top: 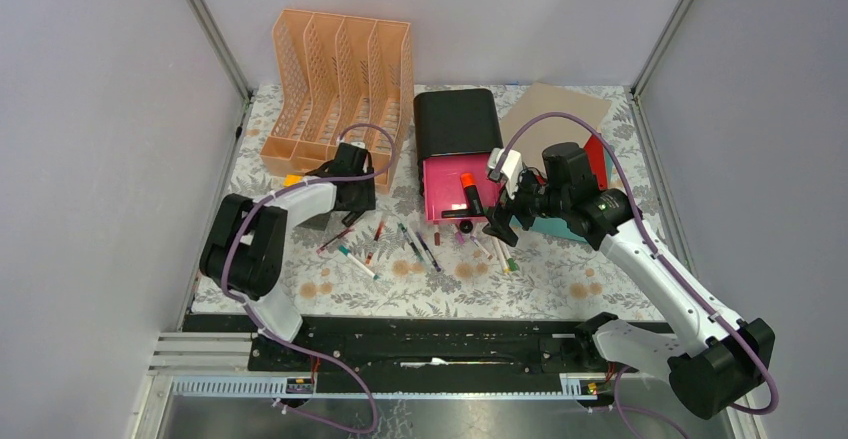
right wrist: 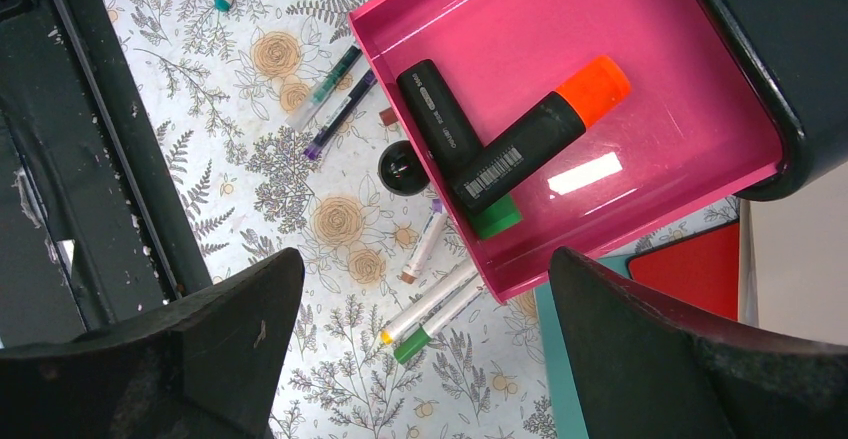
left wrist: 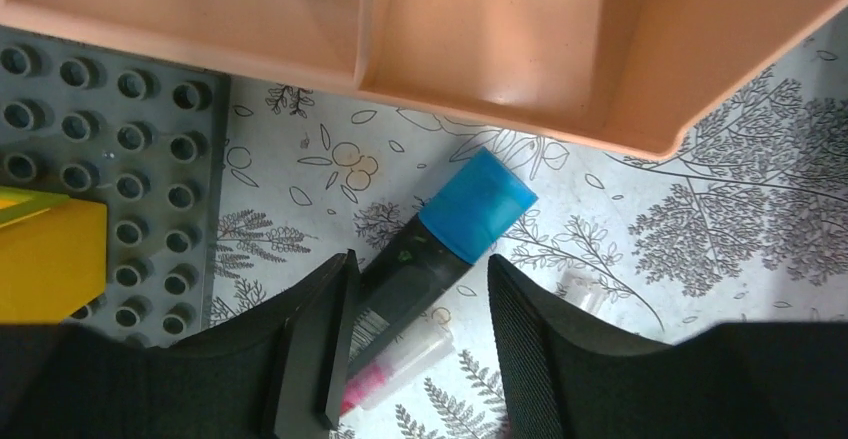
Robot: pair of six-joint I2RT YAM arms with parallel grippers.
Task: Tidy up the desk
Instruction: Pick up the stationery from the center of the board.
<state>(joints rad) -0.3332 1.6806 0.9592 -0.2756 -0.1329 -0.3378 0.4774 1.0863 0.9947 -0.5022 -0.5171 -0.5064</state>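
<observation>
Top camera looks down from above and behind the arm bases, whole desk [top: 560, 279] in frame, rack [top: 335, 79] back left, pink drawer [top: 445, 194] mid-table. Left wrist camera is right down near the cloth, looking past the left gripper [left wrist: 420, 259] at the rack's front lip, the same rack seen from on top. Right wrist camera sits higher, facing down at a slant through the right gripper [right wrist: 425, 259] into that drawer, shared with the top view too.

My left tool [left wrist: 418, 269] straddles the blue-capped marker [left wrist: 470, 209]; the orange rack [left wrist: 500, 49] blocks twelve o'clock (grey baseplate [left wrist: 120, 139] at nine). At three o'clock the counter [left wrist: 700, 289] lies bare.
</observation>
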